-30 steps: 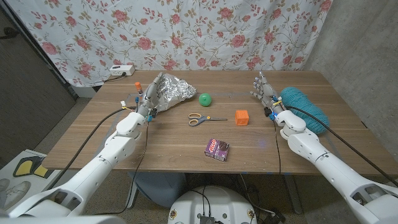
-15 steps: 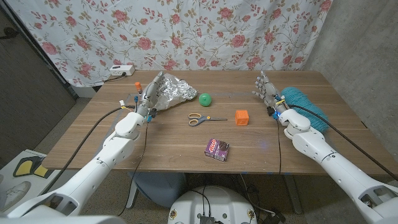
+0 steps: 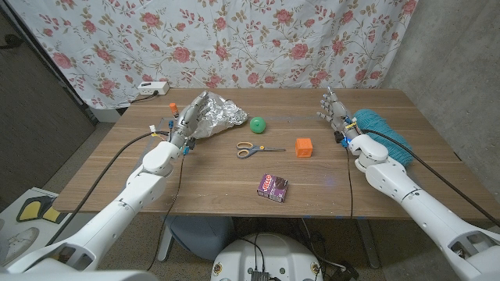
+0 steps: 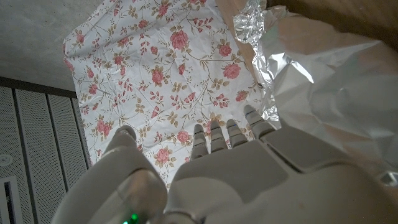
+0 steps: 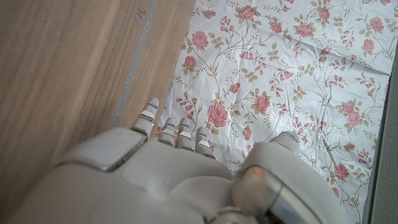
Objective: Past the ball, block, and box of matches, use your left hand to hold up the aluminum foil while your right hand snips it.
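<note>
A crumpled sheet of aluminum foil point(image 3: 221, 112) lies at the table's far left; it is also large in the left wrist view, foil point(image 4: 323, 74). My left hand point(image 3: 190, 119) stands at the foil's left edge with fingers extended and holds nothing; whether it touches the foil I cannot tell. The hand's back point(image 4: 236, 168) shows beside the foil. Scissors point(image 3: 251, 148) with yellow and blue handles lie mid-table. Around them are a green ball point(image 3: 258, 123), an orange block point(image 3: 304, 146) and a purple matchbox point(image 3: 273, 186). My right hand point(image 3: 331, 110) is raised at the far right, open, its back point(image 5: 155, 168) over bare wood.
A teal yarn skein point(image 3: 384, 134) lies just right of my right hand. A white power strip point(image 3: 152, 88) and a small orange object point(image 3: 172, 107) sit at the back left. A floral curtain point(image 3: 258, 39) hangs behind the table.
My left hand has edged slightly toward the foil. The right arm has shifted a little; the objects on the table have not moved.
</note>
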Available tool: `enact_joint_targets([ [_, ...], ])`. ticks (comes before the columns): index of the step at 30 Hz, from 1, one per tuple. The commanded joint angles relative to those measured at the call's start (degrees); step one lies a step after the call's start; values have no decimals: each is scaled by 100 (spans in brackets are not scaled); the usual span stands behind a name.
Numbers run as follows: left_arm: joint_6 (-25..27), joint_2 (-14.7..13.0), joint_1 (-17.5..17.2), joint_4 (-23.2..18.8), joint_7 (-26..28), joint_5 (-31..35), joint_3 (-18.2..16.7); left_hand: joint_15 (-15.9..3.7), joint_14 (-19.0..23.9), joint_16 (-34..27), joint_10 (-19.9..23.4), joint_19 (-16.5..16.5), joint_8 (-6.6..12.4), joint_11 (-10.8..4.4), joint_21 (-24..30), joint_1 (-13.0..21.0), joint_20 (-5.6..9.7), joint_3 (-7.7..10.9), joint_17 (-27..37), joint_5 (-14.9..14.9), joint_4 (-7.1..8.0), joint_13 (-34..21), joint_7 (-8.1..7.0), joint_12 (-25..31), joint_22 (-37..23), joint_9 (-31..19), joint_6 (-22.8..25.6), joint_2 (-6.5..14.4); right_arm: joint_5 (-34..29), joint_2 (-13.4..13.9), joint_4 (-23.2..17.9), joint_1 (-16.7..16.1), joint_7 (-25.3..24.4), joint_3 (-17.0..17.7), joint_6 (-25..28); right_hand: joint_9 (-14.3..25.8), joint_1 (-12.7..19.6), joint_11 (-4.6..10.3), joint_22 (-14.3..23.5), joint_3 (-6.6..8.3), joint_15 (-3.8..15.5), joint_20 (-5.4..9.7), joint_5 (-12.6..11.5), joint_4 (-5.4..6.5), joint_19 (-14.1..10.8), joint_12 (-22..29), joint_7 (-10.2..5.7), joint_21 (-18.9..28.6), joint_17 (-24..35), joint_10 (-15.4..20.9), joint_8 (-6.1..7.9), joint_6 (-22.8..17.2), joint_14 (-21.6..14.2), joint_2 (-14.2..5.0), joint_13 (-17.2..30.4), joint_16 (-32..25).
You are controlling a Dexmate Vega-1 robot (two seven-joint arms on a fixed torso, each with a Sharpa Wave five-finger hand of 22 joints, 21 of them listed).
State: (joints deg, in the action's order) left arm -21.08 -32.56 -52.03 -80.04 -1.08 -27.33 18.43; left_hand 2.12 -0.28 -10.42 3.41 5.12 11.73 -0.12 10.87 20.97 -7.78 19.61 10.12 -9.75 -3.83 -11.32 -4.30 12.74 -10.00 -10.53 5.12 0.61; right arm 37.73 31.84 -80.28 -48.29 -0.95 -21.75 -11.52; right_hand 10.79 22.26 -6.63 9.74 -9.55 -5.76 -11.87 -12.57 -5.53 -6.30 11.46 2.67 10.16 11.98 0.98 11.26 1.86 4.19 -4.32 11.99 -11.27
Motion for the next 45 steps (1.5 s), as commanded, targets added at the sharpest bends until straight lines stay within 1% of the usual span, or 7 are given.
enact_joint_targets([
  [1, -87, -65, -6, 8, 152, 470, 6, -73, 30, -37, 58, -22, -36, -52, 38, 50, 6, 21, 15, -34, -48, -15, -39, 49, -21, -15, -65, 38, -44, -90, 236, 86, 94, -30, -195, 12, 81, -30, 11, 31, -41, -26, 11, -21, 36, 31, 24, 43, 15, 13, -3, 6, -5, -26, 5, -38],
  [11, -24, -136, 30, -152, 279, 899, 30, -107, 30, -31, 71, -31, -52, -97, 33, 72, 24, 24, 13, -30, -92, -15, -64, 44, -20, -14, -89, 27, -124, -115, 319, 113, 117, -44, -332, 12, 113, 24, 11, 48, -2, -27, 21, -36, 48, 26, 32, 44, 11, 1, -4, 13, 8, -41, 0, -38],
  [14, 12, -171, 6, -259, 411, 1126, 26, -158, 70, -43, 133, -55, -13, -305, 26, 111, 25, 34, 14, -33, -154, -22, -38, 62, -19, -14, 43, 18, -144, -154, 345, 98, 120, -40, -446, 11, 123, 37, 11, 53, 5, -27, 24, -41, 51, 24, 33, 44, 10, -5, -5, 15, 13, -44, -1, -38],
  [20, 86, -145, 11, -356, 562, 1425, 26, -154, 51, -31, 92, -81, 37, -168, 20, 145, 50, 52, 15, -33, -199, -33, -22, 44, -19, -16, 220, 30, -224, -95, 291, 77, 97, -52, -431, 11, 149, 10, 10, 66, 8, -25, 30, -53, 55, 28, 38, 45, 7, 4, -2, 12, 6, -53, -3, -43],
  [28, 366, -251, 85, -650, 626, 1925, 68, -167, -32, -1, -31, -124, 54, -201, 10, 177, 52, 65, 15, -32, -248, -39, -6, -2, -19, -18, 348, 34, -459, -60, 349, 173, 83, -144, -443, 11, 181, -16, 10, 83, 3, -24, 37, -68, 58, 22, 36, 47, 4, -13, -5, 24, 14, -67, -6, -43],
  [36, 992, -365, -39, -1174, 655, 2173, 5, -159, -94, -4, 473, -199, 51, -185, 2, 209, 12, 67, 7, -23, -322, -32, -66, 173, -16, -11, 517, 14, -613, 31, 278, 171, -12, -118, -443, 10, 213, -48, 10, 99, -3, -25, 47, -83, 64, 26, 25, 48, 1, -6, -7, 34, 19, -76, -9, -44],
  [45, 1233, -485, -60, -1445, 557, 2473, -37, -139, -146, 6, 369, -231, 73, -155, -1, 203, 45, 52, 6, -19, -349, -28, -3, 113, -15, -10, 668, -19, -560, 49, 252, 121, -9, -60, -447, 10, 232, -57, 9, 109, -6, -25, 55, -92, 70, 27, 20, 48, -2, -5, -6, 34, 17, -81, -11, -47],
])
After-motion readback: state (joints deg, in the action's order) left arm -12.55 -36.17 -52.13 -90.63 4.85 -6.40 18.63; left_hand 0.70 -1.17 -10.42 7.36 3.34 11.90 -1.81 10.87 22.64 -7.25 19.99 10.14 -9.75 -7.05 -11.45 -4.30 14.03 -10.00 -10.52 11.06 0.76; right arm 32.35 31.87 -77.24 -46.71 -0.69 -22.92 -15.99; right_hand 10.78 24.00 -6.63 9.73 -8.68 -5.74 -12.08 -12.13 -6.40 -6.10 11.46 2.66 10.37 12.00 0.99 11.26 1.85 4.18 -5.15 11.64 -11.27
